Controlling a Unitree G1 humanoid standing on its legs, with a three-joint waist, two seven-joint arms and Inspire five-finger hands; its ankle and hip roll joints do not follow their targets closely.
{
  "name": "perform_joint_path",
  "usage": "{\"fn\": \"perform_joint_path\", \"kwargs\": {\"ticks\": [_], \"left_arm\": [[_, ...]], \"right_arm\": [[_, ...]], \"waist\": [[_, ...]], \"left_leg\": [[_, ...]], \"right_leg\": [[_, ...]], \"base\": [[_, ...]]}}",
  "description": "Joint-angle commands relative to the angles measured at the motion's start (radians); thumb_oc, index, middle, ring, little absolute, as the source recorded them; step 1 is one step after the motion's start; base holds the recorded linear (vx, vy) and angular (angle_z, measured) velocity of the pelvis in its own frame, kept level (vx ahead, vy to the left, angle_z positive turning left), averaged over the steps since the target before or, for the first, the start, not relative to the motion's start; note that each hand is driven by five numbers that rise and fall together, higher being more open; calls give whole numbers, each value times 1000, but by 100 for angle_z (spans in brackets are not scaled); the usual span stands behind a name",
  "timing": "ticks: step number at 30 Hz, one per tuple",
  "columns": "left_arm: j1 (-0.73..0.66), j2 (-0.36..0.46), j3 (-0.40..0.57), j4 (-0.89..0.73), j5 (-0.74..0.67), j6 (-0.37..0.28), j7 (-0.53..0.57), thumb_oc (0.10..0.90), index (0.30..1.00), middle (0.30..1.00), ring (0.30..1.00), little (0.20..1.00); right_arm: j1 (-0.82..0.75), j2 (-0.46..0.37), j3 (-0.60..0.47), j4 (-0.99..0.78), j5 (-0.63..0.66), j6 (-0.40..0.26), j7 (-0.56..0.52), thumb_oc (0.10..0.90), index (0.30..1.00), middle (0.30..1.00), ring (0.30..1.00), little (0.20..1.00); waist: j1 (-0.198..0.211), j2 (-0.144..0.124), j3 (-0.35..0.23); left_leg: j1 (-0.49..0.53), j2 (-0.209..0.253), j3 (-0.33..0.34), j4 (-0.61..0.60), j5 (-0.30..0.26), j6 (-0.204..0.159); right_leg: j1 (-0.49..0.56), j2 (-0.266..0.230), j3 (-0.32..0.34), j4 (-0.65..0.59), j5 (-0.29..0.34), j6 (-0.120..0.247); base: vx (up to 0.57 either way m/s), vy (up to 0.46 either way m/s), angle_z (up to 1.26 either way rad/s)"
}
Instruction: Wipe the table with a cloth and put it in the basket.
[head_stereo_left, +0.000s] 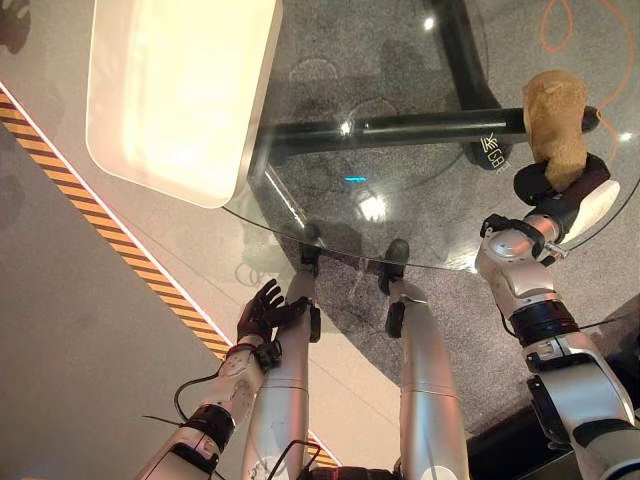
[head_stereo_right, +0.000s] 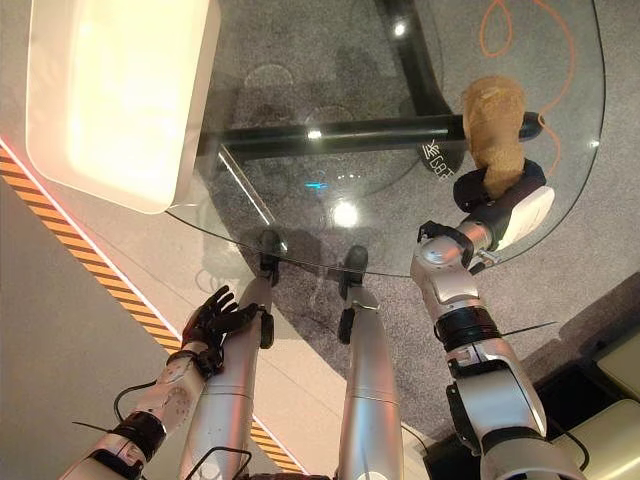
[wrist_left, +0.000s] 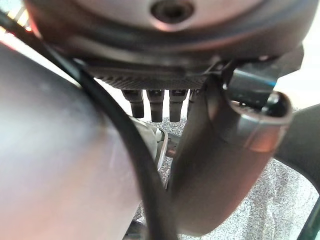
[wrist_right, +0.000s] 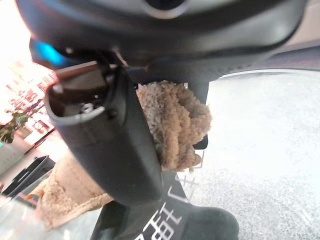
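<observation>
Right hand (head_stereo_left: 560, 190) — fingers clamped on the tan cloth (head_stereo_left: 556, 120) at the glass desk's (head_stereo_left: 420, 230) right edge — just grasped, basketing left; left hand (head_stereo_left: 262, 312) hangs open lower left.

- The left eye view and the right eye view are looking steeply down from the robot's head onto the near edge of a round glass table (head_stereo_left: 420, 60), with grey carpet showing through it.
- Both are sharing the white basket (head_stereo_right: 110, 100) at the table's left, the tan cloth (head_stereo_left: 556, 125) in the right hand (head_stereo_right: 505, 200), and the left hand (head_stereo_left: 262, 312) low beside the table; the right eye is sitting slightly to the right.
- The left wrist view is looking along the left hand's fingers (wrist_left: 156, 102) from very close, toward carpet.
- The right wrist view is facing along its hand, with the cloth (wrist_right: 175, 125) bunched just ahead.
</observation>
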Motion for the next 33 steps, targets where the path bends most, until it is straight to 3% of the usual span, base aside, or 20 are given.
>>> {"fn": "perform_joint_path", "kwargs": {"ticks": [1,4,11,16,23,33], "left_arm": [[108,-55,-31,-29,4,11,11,800,900,900,900,900],[111,-57,-23,-30,18,9,-1,800,900,900,900,900],[114,-70,-21,-23,39,4,-5,800,900,900,900,900],[115,-79,-21,-21,50,-1,-11,800,900,900,900,900],[113,-87,-26,-12,55,-9,-27,800,900,900,900,900],[106,-95,-35,-13,61,-9,-16,800,900,900,900,900]], "right_arm": [[-11,-53,37,-177,-116,24,54,100,300,300,300,200],[-9,-44,63,-210,-137,72,132,100,300,300,300,200],[-31,-1,149,-258,-253,117,307,100,300,300,300,200],[-40,32,202,-290,-297,140,360,100,300,300,300,200],[-48,72,265,-299,-323,155,407,100,300,300,300,200],[-28,118,366,-333,-379,121,561,100,300,300,300,200]], "waist": [[3,20,-13],[5,20,-13],[16,27,-13],[20,30,-13],[25,36,-13],[27,40,-13]], "left_leg": [[-26,-86,39,170,-182,70],[-30,-87,36,169,-180,69],[-38,-91,32,166,-173,68],[-41,-91,32,159,-167,66],[-42,-90,36,155,-161,62],[-41,-91,39,152,-156,59]], "right_leg": [[12,52,-18,-190,164,26],[5,51,-18,-188,162,24],[-4,46,-27,-185,158,22],[-6,43,-32,-188,156,21],[-7,41,-40,-190,152,19],[-6,36,-50,-192,151,21]], "base": [[0,0,0],[9,0,3],[2,-1,3],[0,0,0],[0,0,0],[5,1,0]]}}
